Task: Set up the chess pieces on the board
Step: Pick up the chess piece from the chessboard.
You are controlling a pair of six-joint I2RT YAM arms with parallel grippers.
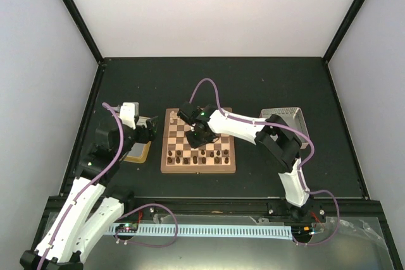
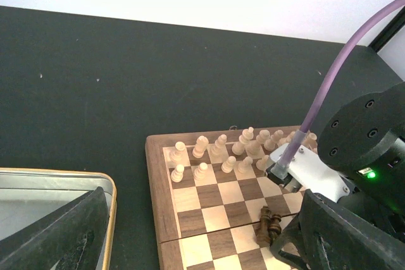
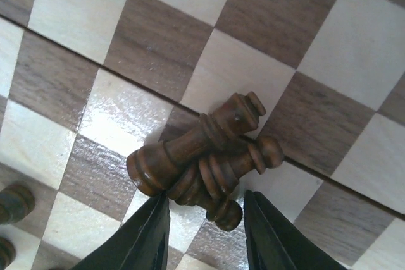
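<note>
The board lies mid-table. Pale chess pieces stand in two rows at its far end, and dark ones stand along the near rows. A pile of three dark pieces lies tipped over on the middle squares, also seen as dark pieces in the left wrist view. My right gripper hangs just over this pile, its jaws apart on either side of the lowest piece's head, with gaps showing. My left gripper stands wide open left of the board, holding nothing.
A gold-rimmed tray sits under the left gripper, beside the board's left edge. A grey box stands to the right of the board. The right arm reaches across the board's right half.
</note>
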